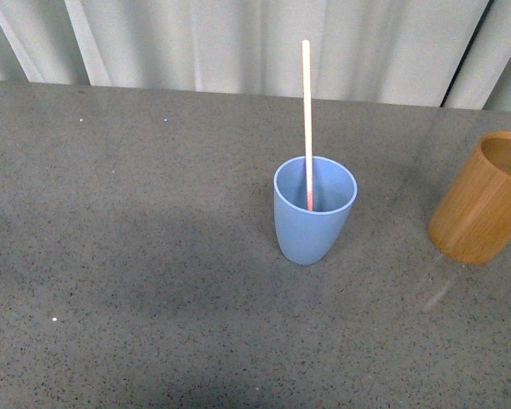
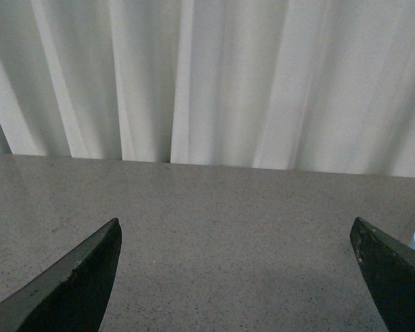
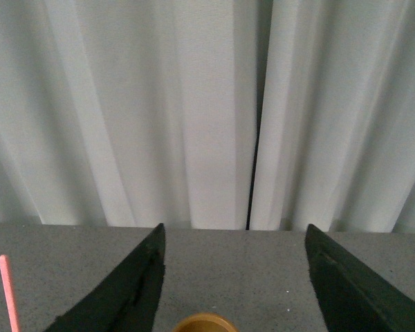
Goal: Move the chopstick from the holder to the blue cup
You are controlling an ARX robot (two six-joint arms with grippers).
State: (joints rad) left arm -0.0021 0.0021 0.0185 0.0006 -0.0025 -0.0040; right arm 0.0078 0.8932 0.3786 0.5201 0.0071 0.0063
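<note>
Chopstick (image 1: 307, 119) stood nearly upright inside the blue cup (image 1: 313, 220) mid-worktop (image 1: 136, 256), with the holder (image 1: 484, 200) well apart to its right. Left gripper (image 2: 236, 259) and right gripper (image 3: 233, 277) both gaped wide, holding nothing.

The orange-brown wooden-looking cylindrical holder (image 1: 485, 198) is running off the front view's right edge, and only its rim is showing in the right wrist view. The light-blue plastic tumbler (image 1: 313, 209) is hiding the thin pink chopstick's (image 1: 307, 119) lower end. The left wrist view is cutting both off at its edge.
</note>
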